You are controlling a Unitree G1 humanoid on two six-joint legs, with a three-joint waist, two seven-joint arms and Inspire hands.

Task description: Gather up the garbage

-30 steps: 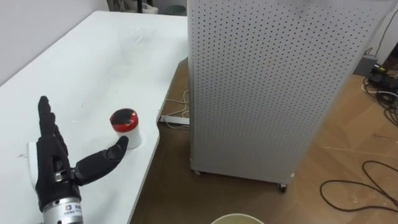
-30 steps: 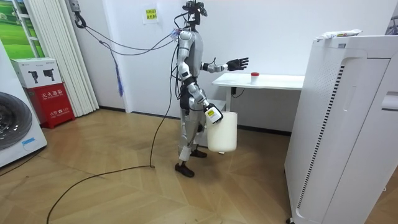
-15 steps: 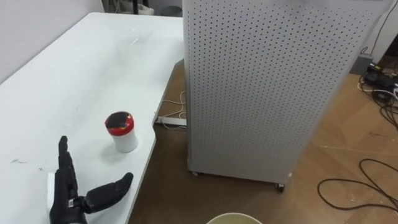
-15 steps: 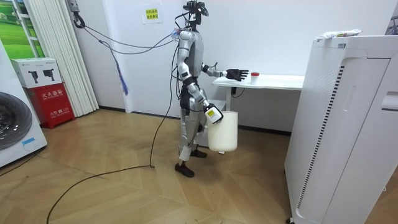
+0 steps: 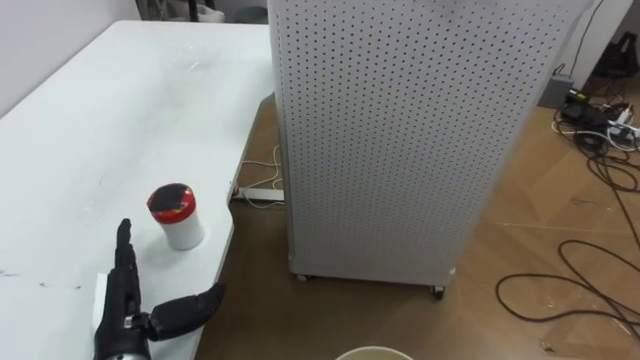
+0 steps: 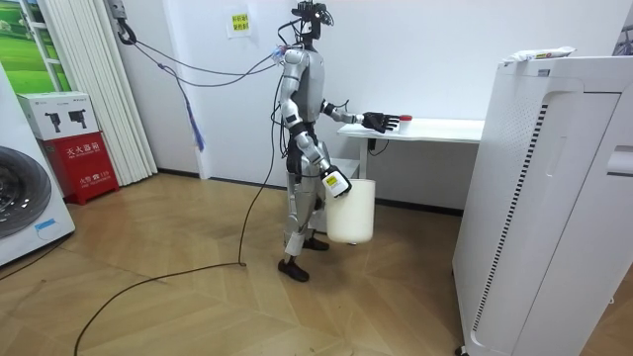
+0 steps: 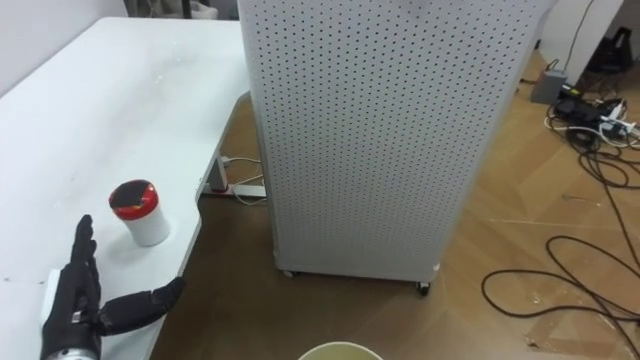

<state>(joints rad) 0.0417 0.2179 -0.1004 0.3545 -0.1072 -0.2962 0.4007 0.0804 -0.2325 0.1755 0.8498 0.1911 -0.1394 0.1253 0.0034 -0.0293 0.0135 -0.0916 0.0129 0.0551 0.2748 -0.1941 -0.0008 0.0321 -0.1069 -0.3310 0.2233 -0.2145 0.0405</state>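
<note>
Garbage, a red-lidded cup [image 5: 174, 215], stood ungrasped on the surface [image 5: 90, 120] in the left eye view, with the left hand [image 5: 122, 305] just short of it, fingers released. In the room view, the right hand [image 6: 328, 176] was clenched on a white bin [image 6: 352, 213]. In the right eye view, cup and hand were apart; grasping and binning remained.

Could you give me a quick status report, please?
Left hand open, just short of red-lidded cup near table edge. Right hand at bucket. Path clear.
</note>
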